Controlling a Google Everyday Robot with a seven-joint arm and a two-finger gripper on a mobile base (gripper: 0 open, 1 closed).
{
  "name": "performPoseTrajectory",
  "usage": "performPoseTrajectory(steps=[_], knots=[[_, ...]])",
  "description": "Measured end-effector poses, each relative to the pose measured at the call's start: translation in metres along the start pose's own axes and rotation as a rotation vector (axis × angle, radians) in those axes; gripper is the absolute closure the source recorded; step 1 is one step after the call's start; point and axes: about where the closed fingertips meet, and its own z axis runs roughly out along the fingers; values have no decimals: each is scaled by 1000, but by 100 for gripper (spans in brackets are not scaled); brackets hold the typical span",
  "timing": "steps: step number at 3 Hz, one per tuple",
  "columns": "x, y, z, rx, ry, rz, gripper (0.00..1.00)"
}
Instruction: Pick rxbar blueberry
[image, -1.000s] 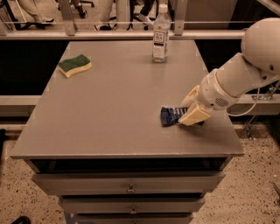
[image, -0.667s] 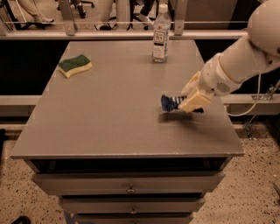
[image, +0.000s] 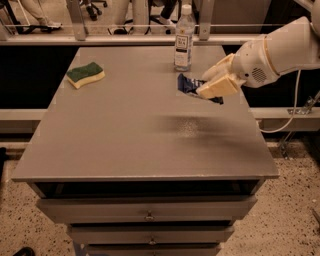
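Note:
The rxbar blueberry (image: 187, 84), a flat dark navy-blue bar, is held in my gripper (image: 212, 85) and hangs in the air above the right part of the grey table (image: 125, 130). The cream-coloured fingers (image: 218, 87) are shut on the bar's middle, and its left end sticks out to the left. A soft shadow lies on the tabletop below. My white arm (image: 280, 47) reaches in from the right edge of the view.
A clear water bottle (image: 183, 39) stands at the table's back, just left of and behind the gripper. A green-and-yellow sponge (image: 86, 74) lies at the back left. Drawers (image: 147, 212) sit under the tabletop. A rail runs behind the table.
My gripper has lifted the blue bar off the tabletop and risen up and toward the back, close to the bottle. The sponge and bottle have not moved.

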Motion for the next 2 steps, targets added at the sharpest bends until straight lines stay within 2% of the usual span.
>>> performPoseTrajectory(steps=[1,2], knots=[[-9,5,1,-26,-164,134,100],[-17,8,-1,-36,-192,147,100]])
